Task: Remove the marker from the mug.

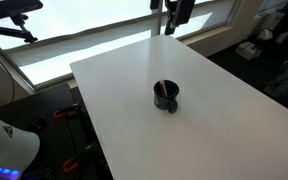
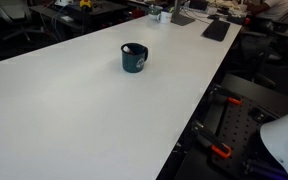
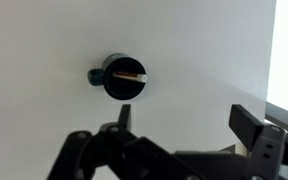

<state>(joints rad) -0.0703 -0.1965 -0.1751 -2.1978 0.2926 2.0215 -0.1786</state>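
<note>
The dark navy mug (image 1: 166, 96) stands upright near the middle of the white table (image 1: 224, 110); it shows in both exterior views, in one with its handle toward the camera (image 2: 134, 58). In the wrist view the mug (image 3: 125, 78) is seen from above, handle to the left, with the marker (image 3: 130, 74) lying across its inside as a pale thin stick. My gripper (image 3: 182, 117) is open and empty, high above the table and well apart from the mug. In an exterior view it hangs at the table's far edge (image 1: 174, 14).
Windows run along the far side (image 1: 84, 40). Desks with clutter and chairs stand beyond the table (image 2: 194, 15). The table edge (image 3: 272, 60) lies right of the mug in the wrist view. Robot base parts show at the corner (image 2: 284, 140).
</note>
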